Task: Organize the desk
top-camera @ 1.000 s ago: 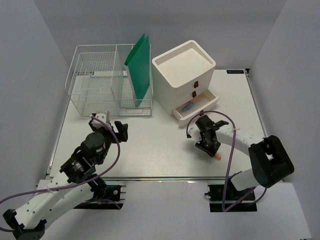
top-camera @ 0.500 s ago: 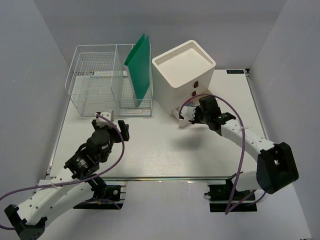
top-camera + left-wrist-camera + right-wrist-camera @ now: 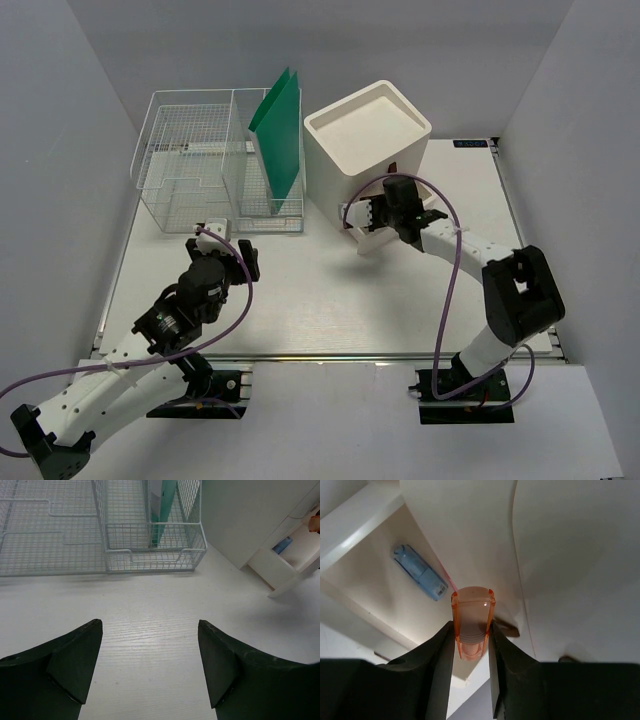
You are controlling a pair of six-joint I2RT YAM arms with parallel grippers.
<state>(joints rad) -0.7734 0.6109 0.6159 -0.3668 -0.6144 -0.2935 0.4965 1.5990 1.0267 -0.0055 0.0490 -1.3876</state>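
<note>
White bench fills the overhead view and looks mostly sorted. Wire basket sits at 11 o'clock with a green folder standing upright in its right compartment. White drawer box sits at 1 o'clock with its bottom drawer pulled open. A blue stick, maybe a flash drive, already lies inside the drawer. I can't spot any other loose item on the bench from above.

Step in hand, as I read it, is putting away the last small item. The right hand is clamped on an orange plastic piece and holds it over the drawer, with the blue stick at 10 o'clock from it in the wrist view. The piece is not yet released. Likely left to do: drop it in and push the drawer shut.

The right arm rises from its base at 5 o'clock, elbow out toward 3 o'clock, forearm angled back toward the box front, hand tucked right at the drawer opening.

The left arm stretches up from 7 o'clock. The left hand has its fingers wide apart with nothing between them. It hovers over the bench just in front of the basket, near 10 o'clock, and touches nothing.
</note>
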